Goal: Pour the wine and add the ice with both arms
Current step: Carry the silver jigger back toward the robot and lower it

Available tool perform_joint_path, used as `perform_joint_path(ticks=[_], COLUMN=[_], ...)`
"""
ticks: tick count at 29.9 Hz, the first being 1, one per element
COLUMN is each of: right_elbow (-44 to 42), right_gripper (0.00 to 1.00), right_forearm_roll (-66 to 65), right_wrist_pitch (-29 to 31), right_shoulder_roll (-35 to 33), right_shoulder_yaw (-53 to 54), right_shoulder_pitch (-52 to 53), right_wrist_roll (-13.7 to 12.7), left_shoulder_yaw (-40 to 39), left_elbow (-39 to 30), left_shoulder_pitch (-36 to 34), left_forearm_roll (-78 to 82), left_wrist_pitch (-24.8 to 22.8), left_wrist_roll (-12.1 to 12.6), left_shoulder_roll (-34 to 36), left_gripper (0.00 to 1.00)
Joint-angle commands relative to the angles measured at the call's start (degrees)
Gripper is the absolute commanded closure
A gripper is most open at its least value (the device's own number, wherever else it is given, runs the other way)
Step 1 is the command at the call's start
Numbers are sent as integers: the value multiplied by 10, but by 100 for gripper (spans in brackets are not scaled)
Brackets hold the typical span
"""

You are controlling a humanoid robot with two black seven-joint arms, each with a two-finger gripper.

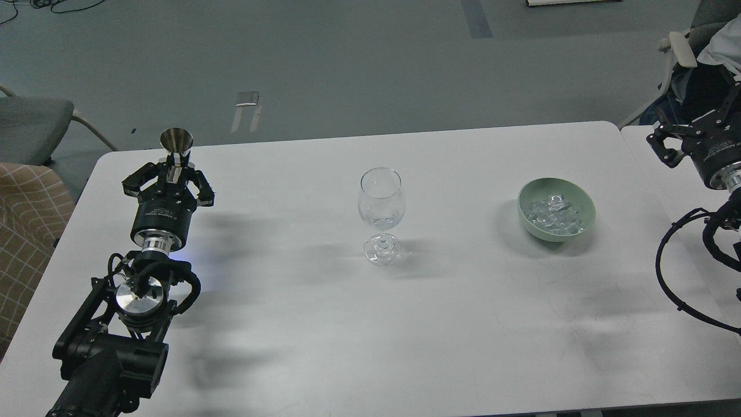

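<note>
A clear wine glass stands upright at the table's middle. A green bowl to its right holds a heap of ice. My left gripper is at the far left of the table, shut on the waist of a silver double-cone measuring cup, which it holds upright, well left of the glass. My right gripper is at the right edge, right of the bowl; its fingers are spread and hold nothing.
The white table meets a second table at the far right. Chairs stand at the left and at the back right. A person's arm shows at the top right corner.
</note>
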Motion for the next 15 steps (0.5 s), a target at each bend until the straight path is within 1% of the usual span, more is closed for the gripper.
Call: perform_joint_path(ticks=[1, 3, 5, 7, 10, 12, 13, 15], right_elbow=[0, 0, 1, 0, 0, 0, 0, 0], right_gripper=[0, 0, 0, 0, 0, 0, 0, 0], right_forearm_roll=[0, 0, 0, 0, 0, 0, 0, 0], right_wrist_pitch=[0, 0, 0, 0, 0, 0, 0, 0], right_shoulder_roll=[1, 2, 2, 2, 2, 1, 1, 0], right_shoulder_yaw=[0, 0, 0, 0, 0, 0, 0, 0], right_shoulder_pitch=[-2, -4, -5, -6, -5, -5, -5, -6], right_wrist_roll=[0, 1, 1, 1, 1, 1, 1, 0], left_shoulder_yaw=[0, 0, 0, 0, 7, 7, 7, 7], left_elbow=[-2, 2, 7, 9, 29, 35, 36, 37], left_shoulder_pitch=[2, 1, -1, -1, -5, -7, -8, -10], left_forearm_roll=[-3, -3, -3, -4, -5, -5, -5, -5], left_wrist_pitch=[12, 36, 45, 46, 49, 55, 63, 72], left_wrist_roll=[1, 1, 3, 5, 10, 9, 9, 9], left_shoulder_roll=[-8, -8, -8, -8, -12, -13, -15, -16], left_gripper=[97, 96, 95, 94, 94, 91, 86, 82])
